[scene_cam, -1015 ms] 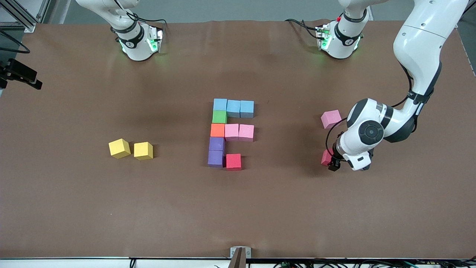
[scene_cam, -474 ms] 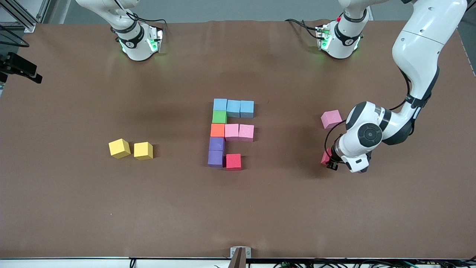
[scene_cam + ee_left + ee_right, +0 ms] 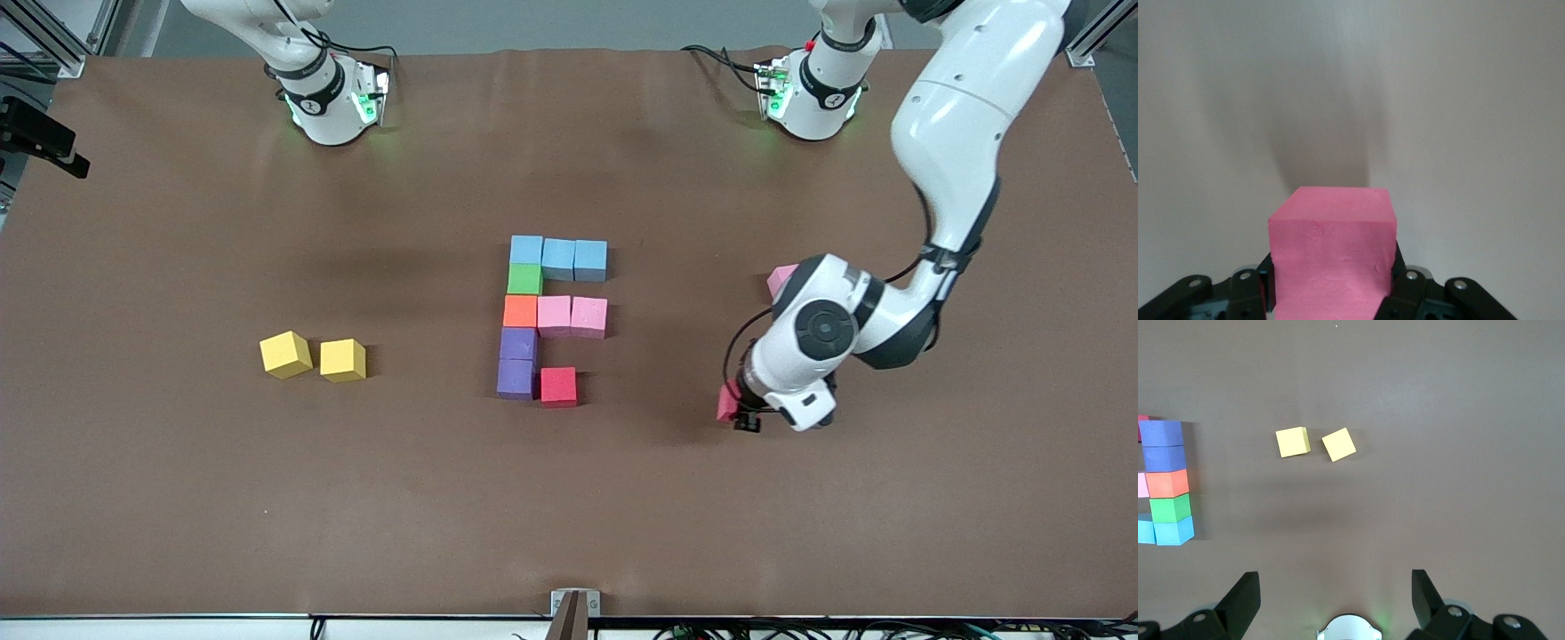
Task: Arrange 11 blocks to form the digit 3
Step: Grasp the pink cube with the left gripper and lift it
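My left gripper [image 3: 742, 413] is shut on a red block [image 3: 728, 402] and holds it over bare table, toward the left arm's end from the figure. In the left wrist view the block [image 3: 1331, 247] sits between the fingers [image 3: 1405, 287] and looks pink. The figure stands mid-table: a blue bar [image 3: 558, 258], a green block [image 3: 524, 279], an orange block [image 3: 520, 311], a pink bar [image 3: 572, 316], two purple blocks [image 3: 516, 360] and one red block [image 3: 558, 386]. A loose pink block [image 3: 781, 279] is partly hidden by the left arm. My right gripper [image 3: 1333, 581] is open and empty, waiting high over the table.
Two yellow cubes [image 3: 285, 354] [image 3: 343, 360] lie toward the right arm's end of the table; they also show in the right wrist view [image 3: 1292, 442] [image 3: 1339, 445]. The arm bases [image 3: 329, 98] [image 3: 813, 93] stand at the table's edge farthest from the front camera.
My left gripper has carried the red block toward the figure and slightly lower in the front view. The left arm now covers part of the loose pink block.
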You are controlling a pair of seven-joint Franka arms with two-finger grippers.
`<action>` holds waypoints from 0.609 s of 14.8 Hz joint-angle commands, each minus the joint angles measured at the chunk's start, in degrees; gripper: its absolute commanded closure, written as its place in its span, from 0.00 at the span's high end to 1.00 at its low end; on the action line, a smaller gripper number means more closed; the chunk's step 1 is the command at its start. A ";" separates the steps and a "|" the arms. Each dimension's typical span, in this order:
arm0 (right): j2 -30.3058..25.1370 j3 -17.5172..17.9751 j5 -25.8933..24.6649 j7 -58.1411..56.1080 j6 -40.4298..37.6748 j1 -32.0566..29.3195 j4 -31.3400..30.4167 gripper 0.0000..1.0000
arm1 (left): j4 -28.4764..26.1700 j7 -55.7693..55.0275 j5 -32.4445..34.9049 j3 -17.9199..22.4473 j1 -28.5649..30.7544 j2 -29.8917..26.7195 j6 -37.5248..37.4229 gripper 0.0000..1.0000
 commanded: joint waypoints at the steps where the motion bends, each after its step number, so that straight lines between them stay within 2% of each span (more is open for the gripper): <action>1: -1.95 -0.17 -0.22 -0.99 0.10 0.09 -2.25 1.00 | 7.80 -6.10 -0.75 0.57 -4.67 5.68 -1.37 0.29; 5: -3.25 -0.17 -0.31 -0.99 2.02 0.09 -5.32 1.00 | 14.56 -13.32 -1.80 0.57 -10.03 10.34 -0.75 0.29; 9: -3.26 0.01 -0.31 -0.81 2.21 0.18 -5.50 1.00 | 16.33 -14.65 -3.38 0.57 -13.03 12.28 2.14 0.30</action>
